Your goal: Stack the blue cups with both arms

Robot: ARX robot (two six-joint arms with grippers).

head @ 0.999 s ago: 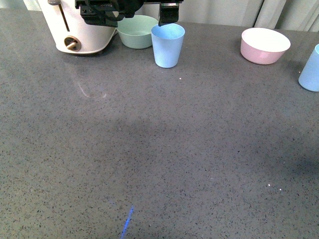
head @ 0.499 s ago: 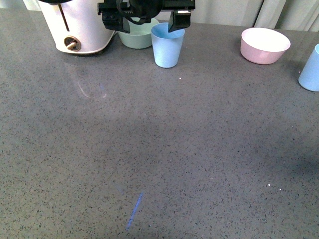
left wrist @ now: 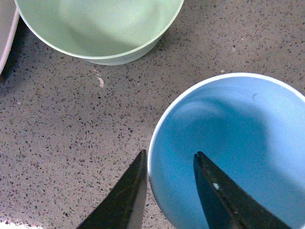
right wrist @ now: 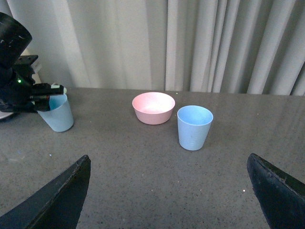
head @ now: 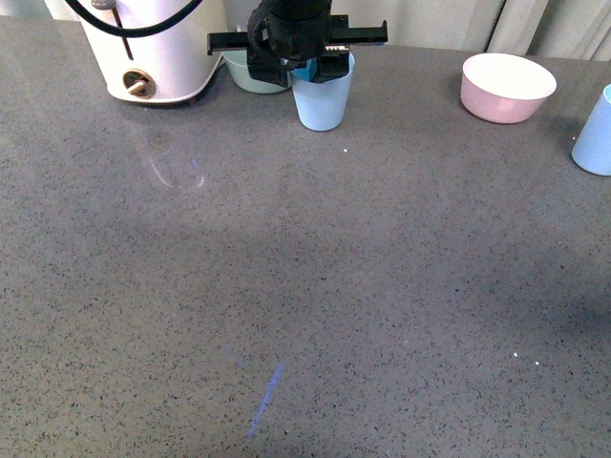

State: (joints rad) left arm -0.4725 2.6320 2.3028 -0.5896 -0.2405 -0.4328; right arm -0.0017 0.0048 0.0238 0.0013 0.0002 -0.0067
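A grey speckled counter, seen from the robot. A pink bowl (head: 507,88) sits toward the back. One blue cup (head: 322,95) stands upright well to the left of the pink bowl. The other cup (head: 594,134) stands upright just to the right of the bowl, half cut off by the frame edge. A green bowl (left wrist: 100,28) lies farther left of the pink bowl than the first cup does.

The left gripper (left wrist: 167,162) is directly above the first cup. Its jaws are apart and straddle the rim, one finger outside the wall and one inside. It has not yet pinched the wall, and the cup's axis is vertical, so closing should take hold of it.

The right gripper (right wrist: 167,195) is spread wide and holds nothing. It hangs well back from the pink bowl, facing the second cup, which it is the nearer arm to reach.
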